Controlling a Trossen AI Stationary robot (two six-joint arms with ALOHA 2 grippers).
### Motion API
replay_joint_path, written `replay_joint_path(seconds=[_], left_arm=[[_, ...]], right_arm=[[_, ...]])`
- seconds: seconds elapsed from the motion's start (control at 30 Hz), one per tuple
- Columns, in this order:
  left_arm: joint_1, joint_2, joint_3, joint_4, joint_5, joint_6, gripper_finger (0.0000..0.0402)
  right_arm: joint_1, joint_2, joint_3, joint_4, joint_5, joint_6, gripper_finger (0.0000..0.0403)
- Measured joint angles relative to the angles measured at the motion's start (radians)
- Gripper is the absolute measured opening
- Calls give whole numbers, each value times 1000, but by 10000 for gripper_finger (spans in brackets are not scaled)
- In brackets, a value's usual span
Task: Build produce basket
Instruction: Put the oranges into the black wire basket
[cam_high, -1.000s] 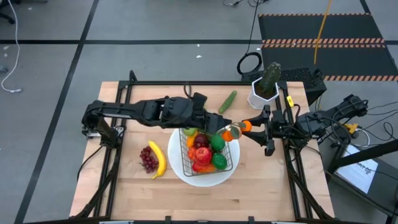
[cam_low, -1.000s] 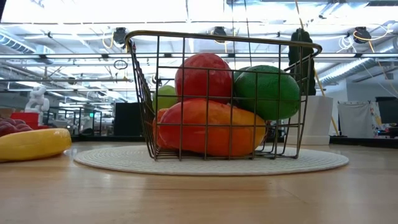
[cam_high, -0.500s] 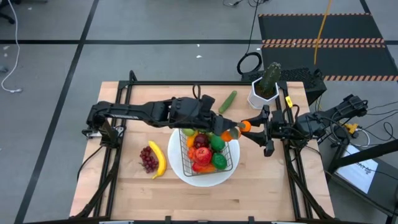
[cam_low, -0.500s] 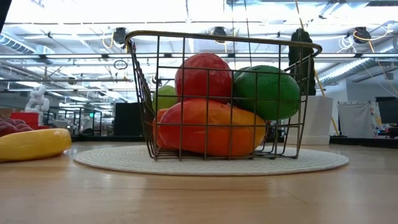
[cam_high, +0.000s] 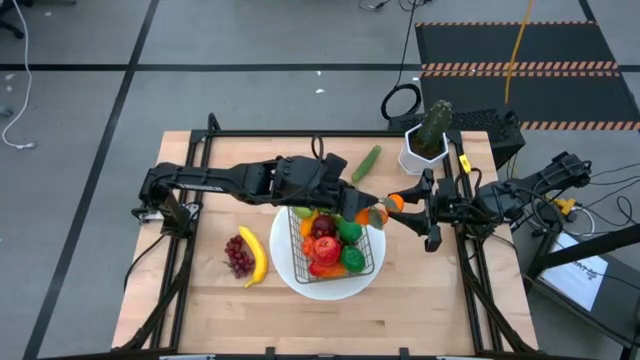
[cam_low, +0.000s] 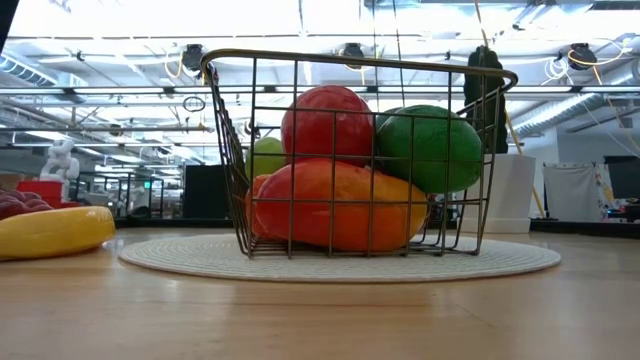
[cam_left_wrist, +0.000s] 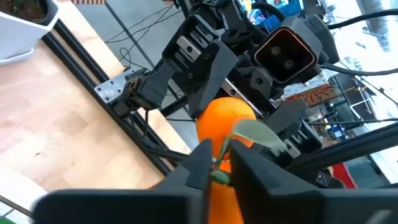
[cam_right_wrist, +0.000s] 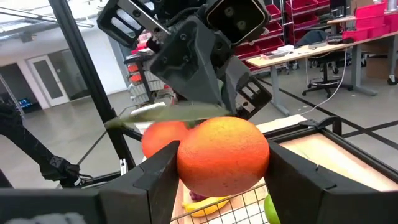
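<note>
The wire basket (cam_high: 330, 240) stands on the round white plate (cam_high: 290, 275) and holds red, green and orange produce (cam_low: 340, 205). Above the basket's far right corner hang two orange tangerines (cam_right_wrist: 224, 152) joined by a green leaf (cam_right_wrist: 168, 113). My right gripper (cam_high: 402, 203) is shut on the nearer tangerine. My left gripper (cam_left_wrist: 222, 158), reaching across from the left, is shut on the green stem. A banana (cam_high: 255, 258) and purple grapes (cam_high: 238, 256) lie left of the plate. A cucumber (cam_high: 366, 163) lies behind it. My left gripper pinches the green stem (cam_left_wrist: 219, 163) between its two fingertips, below the leaf (cam_left_wrist: 258, 134) and next to the orange fruit (cam_left_wrist: 227, 118). It comes roughly level from the table's left. My right gripper pinches one tangerine by its two sides (cam_right_wrist: 186, 163) between its fingers, level from the table's right. The fruit is clear of the basket and table.
A white pot with a green cactus (cam_high: 425, 140) stands at the far right, close behind my right gripper. Black frame rails (cam_high: 470, 270) run along both sides of the table. Bare wood lies in front of the plate.
My left gripper has gone toward the table's right edge, over the basket's far side, up to the tangerines in my right gripper. My right gripper and the fruit have stayed where they were.
</note>
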Motion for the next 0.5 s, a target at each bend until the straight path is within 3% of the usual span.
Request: replay_joint_path(seconds=[0.1, 0.27, 0.5], left_arm=[[0, 0, 0, 0, 4, 15, 13], [0, 0, 0, 2, 13, 23, 17], [4, -17, -1, 21, 34, 54, 10]], right_arm=[[0, 0, 0, 0, 0, 0, 204], [0, 0, 0, 13, 0, 22, 218], [0, -36, 0, 36, -26, 35, 273]])
